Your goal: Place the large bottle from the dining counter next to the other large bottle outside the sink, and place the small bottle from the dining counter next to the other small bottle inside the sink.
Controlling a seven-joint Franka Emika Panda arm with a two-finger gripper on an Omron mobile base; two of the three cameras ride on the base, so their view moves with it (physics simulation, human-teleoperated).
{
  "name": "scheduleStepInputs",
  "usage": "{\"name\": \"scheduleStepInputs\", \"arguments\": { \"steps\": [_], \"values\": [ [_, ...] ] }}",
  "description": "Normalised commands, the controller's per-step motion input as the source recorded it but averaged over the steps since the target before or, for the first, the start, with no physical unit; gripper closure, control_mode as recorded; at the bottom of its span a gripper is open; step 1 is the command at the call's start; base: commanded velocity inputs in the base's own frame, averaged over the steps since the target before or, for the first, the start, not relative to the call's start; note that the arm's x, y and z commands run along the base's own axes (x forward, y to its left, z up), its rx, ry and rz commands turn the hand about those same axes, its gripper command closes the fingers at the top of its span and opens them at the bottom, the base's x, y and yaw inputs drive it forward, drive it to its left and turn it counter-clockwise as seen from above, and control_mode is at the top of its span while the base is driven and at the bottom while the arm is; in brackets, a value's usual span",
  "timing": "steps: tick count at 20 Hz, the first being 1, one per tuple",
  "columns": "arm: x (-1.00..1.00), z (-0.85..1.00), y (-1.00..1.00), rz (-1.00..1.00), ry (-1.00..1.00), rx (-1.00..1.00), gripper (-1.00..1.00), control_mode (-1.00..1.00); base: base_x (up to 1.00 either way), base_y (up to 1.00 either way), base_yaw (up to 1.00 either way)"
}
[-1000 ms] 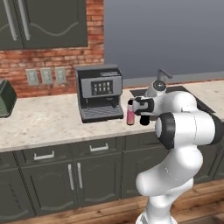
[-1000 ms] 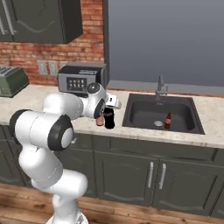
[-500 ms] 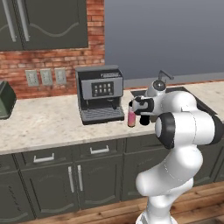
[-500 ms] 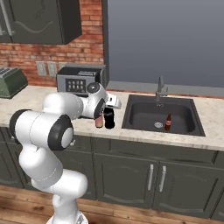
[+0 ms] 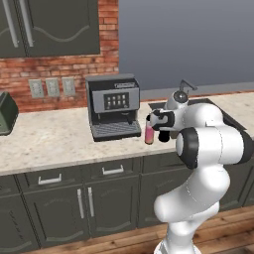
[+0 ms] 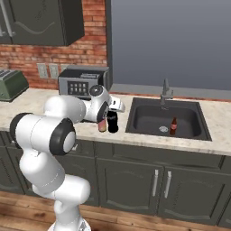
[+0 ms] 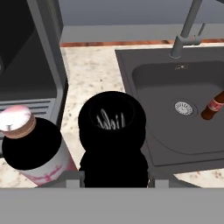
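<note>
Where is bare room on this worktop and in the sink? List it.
Bare worktop lies left of the coffee machine, toward the toaster. Most of the sink floor is bare beside the small bottle. Crowded: the strip between machine and sink, with the black bottle and pink bottle.

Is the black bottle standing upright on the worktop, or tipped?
Upright. The black bottle stands vertical beside the pink bottle, left of the sink; the hand view looks down on its cap at an angle.

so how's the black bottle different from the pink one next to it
The black bottle is opaque and glossy; the pink bottle is translucent. The black bottle stands on the sink side, between the gripper's fingers; the pink bottle stands free, nearer the coffee machine. Both stand upright on the counter.
</note>
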Motion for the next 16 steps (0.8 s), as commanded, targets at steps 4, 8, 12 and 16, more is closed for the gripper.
{"name": "scheduleStepInputs", "arguments": {
  "steps": [4, 8, 12, 16],
  "values": [
    [0.0, 0.0, 0.0, 0.0, 0.0, 0.0, 1.0, 1.0, 0.0, 0.05, 0.0],
    [0.0, 0.0, 0.0, 0.0, 0.0, 0.0, 1.0, 1.0, 0.0, 0.03, 0.0],
    [0.0, 0.0, 0.0, 0.0, 0.0, 0.0, 1.0, 1.0, 0.0, 0.04, 0.0],
    [0.0, -0.04, 0.01, 0.0, 0.0, 0.0, 1.0, -1.0, 0.0, 0.02, 0.0]
  ]
}}
